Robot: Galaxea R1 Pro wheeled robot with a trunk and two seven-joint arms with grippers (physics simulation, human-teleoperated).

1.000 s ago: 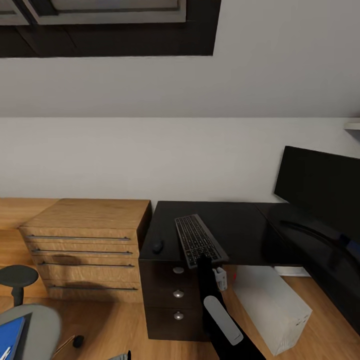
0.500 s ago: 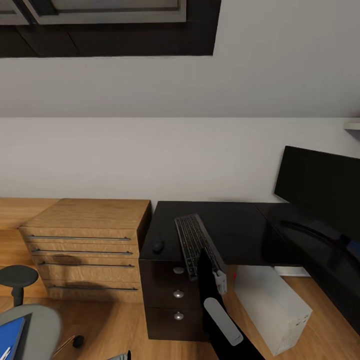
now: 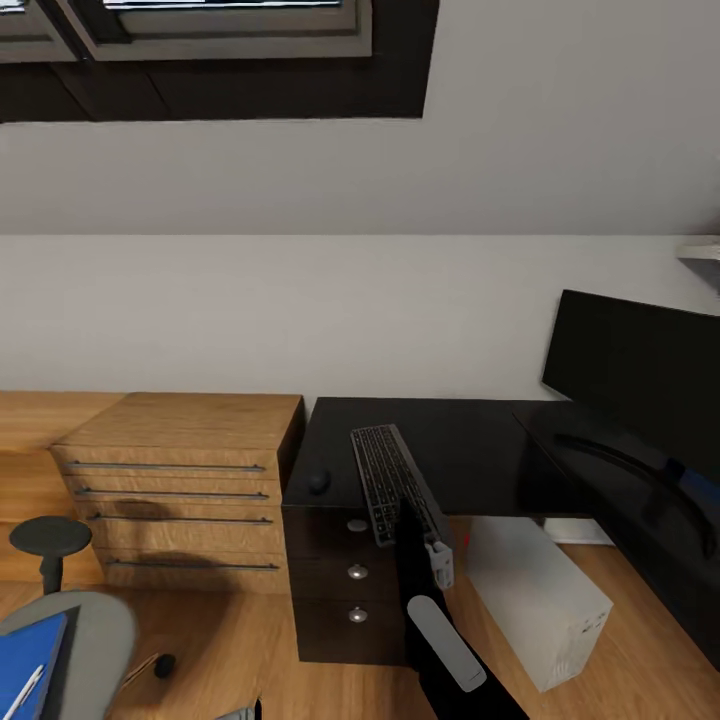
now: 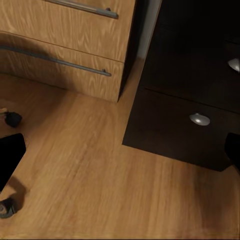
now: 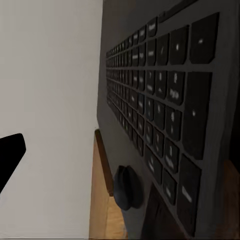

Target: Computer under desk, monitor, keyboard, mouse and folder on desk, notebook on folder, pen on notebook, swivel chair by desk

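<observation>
The right pincer (image 3: pixel 436 556) is open at the near end of the keyboard (image 3: pixel 392 482), which now juts further over the front edge of the desk (image 3: pixel 470 455). The mouse (image 3: pixel 318 482) sits to its left, the monitor (image 3: pixel 635 375) far right. The keyboard rests on the desk, probably to be shifted toward the monitor.

The keyboard (image 5: pixel 170 120) key legends are too blurred to read.

Attic home office — skylight (image 3: pixel 215 25), desk (image 3: pixel 480 455), monitor (image 3: pixel 640 375), dresser (image 3: pixel 180 490)
</observation>
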